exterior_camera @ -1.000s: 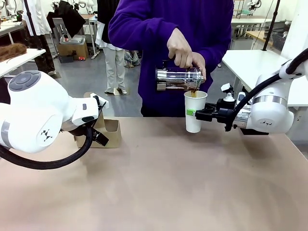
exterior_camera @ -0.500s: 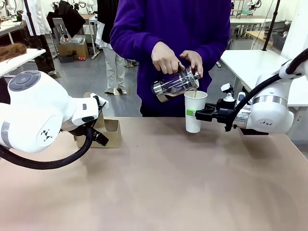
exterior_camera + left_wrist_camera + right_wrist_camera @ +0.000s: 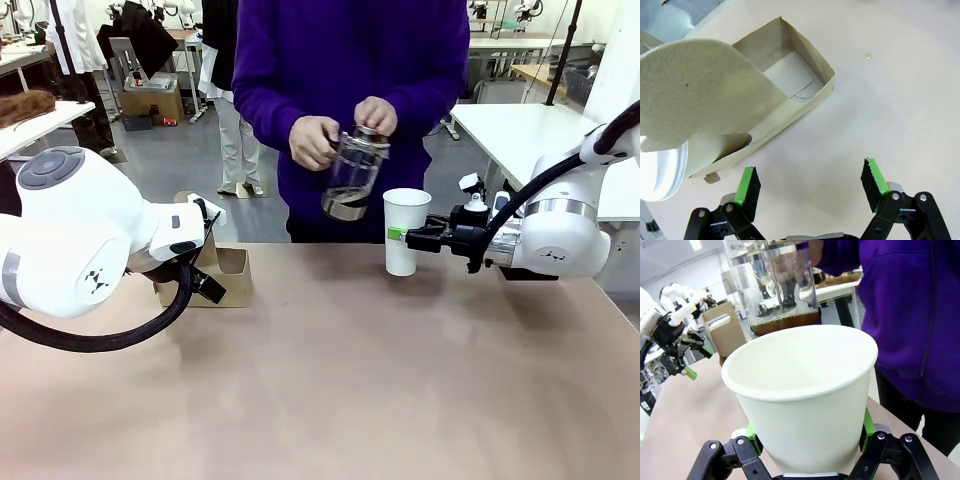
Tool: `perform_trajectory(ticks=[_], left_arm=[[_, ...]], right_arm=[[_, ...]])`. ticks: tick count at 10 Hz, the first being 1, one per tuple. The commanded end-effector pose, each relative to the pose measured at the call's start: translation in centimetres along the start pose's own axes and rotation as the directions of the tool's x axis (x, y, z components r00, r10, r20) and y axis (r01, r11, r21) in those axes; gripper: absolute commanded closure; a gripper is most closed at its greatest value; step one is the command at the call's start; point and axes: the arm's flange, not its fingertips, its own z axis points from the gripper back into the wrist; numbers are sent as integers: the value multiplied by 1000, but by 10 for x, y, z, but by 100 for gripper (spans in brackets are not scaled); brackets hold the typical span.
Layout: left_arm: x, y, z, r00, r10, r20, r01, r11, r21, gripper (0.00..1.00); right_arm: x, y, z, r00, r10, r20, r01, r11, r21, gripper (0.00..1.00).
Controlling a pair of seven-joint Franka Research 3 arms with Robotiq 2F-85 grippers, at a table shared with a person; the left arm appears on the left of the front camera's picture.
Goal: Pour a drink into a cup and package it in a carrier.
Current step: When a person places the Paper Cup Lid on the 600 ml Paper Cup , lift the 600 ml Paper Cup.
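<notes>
The tall white cup (image 3: pixel 405 232) stands on the table at the far right, with my right gripper (image 3: pixel 408 236) shut on its side. In the right wrist view the cup (image 3: pixel 805 400) sits between the green pads (image 3: pixel 867 422). Left of the cup and above the table, the person's hands hold the glass press pot (image 3: pixel 352 180) upright. A little brown drink (image 3: pixel 785 322) lies at the pot's bottom. The brown carrier (image 3: pixel 790 95) rests on the table just ahead of my open left gripper (image 3: pixel 810 182), which holds nothing. Its handle panel (image 3: pixel 700 100) rises at the left.
A white lidded cup (image 3: pixel 660 170) sits in the carrier's near compartment; the far compartment (image 3: pixel 790 80) is bare. In the front view the carrier (image 3: pixel 230 275) is at the table's left, partly behind my left arm. The person in purple stands at the far edge.
The person has tipped the press pot back upright and drawn it left, away from the cup's rim; the pouring has stopped. Neither arm has moved.
</notes>
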Motion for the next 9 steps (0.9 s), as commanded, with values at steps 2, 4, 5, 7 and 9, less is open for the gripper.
perform_trajectory(ticks=[2, 4, 5, 7, 9], left_arm=[[0, 0, 0, 1000, 1, 1, -1, 1000, -1, 0], [0, 0, 0, 1000, 1, 1, -1, 1000, -1, 0], [0, 0, 0, 1000, 1, 1, -1, 1000, -1, 0], [0, 0, 0, 1000, 1, 1, -1, 1000, -1, 0], [0, 0, 0, 1000, 1, 1, -1, 1000, -1, 0]], right_arm=[[3, 2, -2, 1000, 1, 2, -1, 1000, -7, 16], [3, 2, -2, 1000, 1, 2, -1, 1000, -7, 16], [3, 2, -2, 1000, 1, 2, -1, 1000, -7, 16], [3, 2, -2, 1000, 1, 2, -1, 1000, -7, 16], [3, 2, -2, 1000, 1, 2, -1, 1000, -7, 16]])
